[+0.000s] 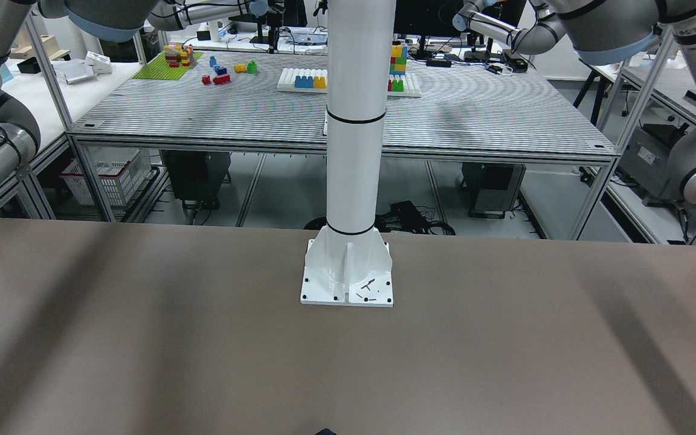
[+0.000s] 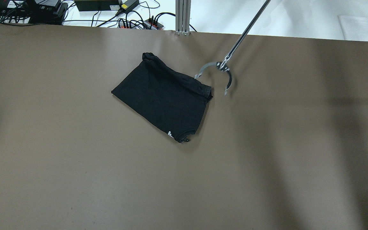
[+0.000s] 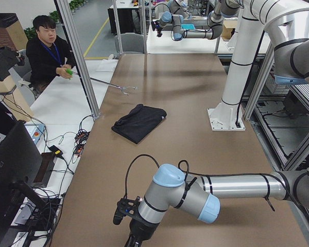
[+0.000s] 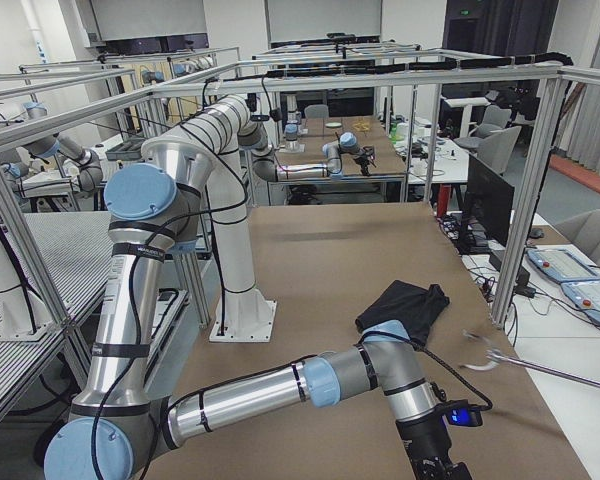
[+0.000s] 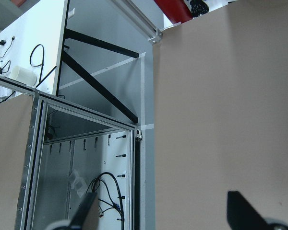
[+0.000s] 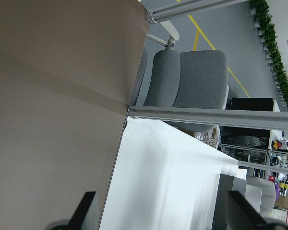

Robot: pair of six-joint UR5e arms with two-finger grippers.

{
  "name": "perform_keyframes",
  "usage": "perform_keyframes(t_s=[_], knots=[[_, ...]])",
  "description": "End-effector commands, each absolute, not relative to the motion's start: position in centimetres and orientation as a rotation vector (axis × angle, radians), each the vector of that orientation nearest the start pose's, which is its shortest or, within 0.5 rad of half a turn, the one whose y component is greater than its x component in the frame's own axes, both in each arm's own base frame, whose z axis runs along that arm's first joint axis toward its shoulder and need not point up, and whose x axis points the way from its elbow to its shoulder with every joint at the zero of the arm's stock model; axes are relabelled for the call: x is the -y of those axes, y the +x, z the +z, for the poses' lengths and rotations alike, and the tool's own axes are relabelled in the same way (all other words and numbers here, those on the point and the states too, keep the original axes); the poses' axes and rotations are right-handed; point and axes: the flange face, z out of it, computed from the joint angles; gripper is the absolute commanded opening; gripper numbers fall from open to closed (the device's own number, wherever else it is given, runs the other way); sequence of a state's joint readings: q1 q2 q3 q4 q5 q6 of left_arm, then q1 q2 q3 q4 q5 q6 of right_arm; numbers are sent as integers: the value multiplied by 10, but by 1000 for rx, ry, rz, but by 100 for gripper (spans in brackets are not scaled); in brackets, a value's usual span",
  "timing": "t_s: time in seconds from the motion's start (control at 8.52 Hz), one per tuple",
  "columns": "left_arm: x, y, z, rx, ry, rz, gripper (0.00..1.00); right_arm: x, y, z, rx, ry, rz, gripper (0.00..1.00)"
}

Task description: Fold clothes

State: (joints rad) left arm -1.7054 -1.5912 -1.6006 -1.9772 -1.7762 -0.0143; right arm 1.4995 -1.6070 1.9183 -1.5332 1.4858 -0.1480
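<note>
The left gripper (image 5: 165, 216) hung released at the bench's (image 2: 75, 179) left end. Its two fingers (image 5: 85, 211) were spread wide with nothing between them, and its wrist camera looked past the bench edge to the floor. At the opposite end the right gripper (image 6: 163, 214) was likewise released, fingers (image 6: 241, 207) well apart and empty, facing the bench edge and a white side table (image 6: 168, 182) beyond. Both grippers were well apart from the clothes (image 2: 163, 97).

The clothes lay flat on the far half of the bench, slightly to the robot's left of the middle and across from the white pillar (image 1: 354, 121). They formed a dark, roughly rectangular piece set at a slant, with a small white mark (image 2: 170, 134) by the nearest corner.

Just beside its far right corner was the open claw (image 2: 217, 73) of a long reacher tool. Whether a tine touched the fabric could not be told. An operator (image 3: 49, 51) seated beyond the bench held the pole.
</note>
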Motion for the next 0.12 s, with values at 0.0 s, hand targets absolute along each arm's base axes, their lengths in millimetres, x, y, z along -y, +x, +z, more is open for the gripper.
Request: perform_keyframes(t_s=[0.0], knots=[[507, -191, 578, -152, 482, -85, 94, 493, 106, 524, -100, 354, -203, 94]])
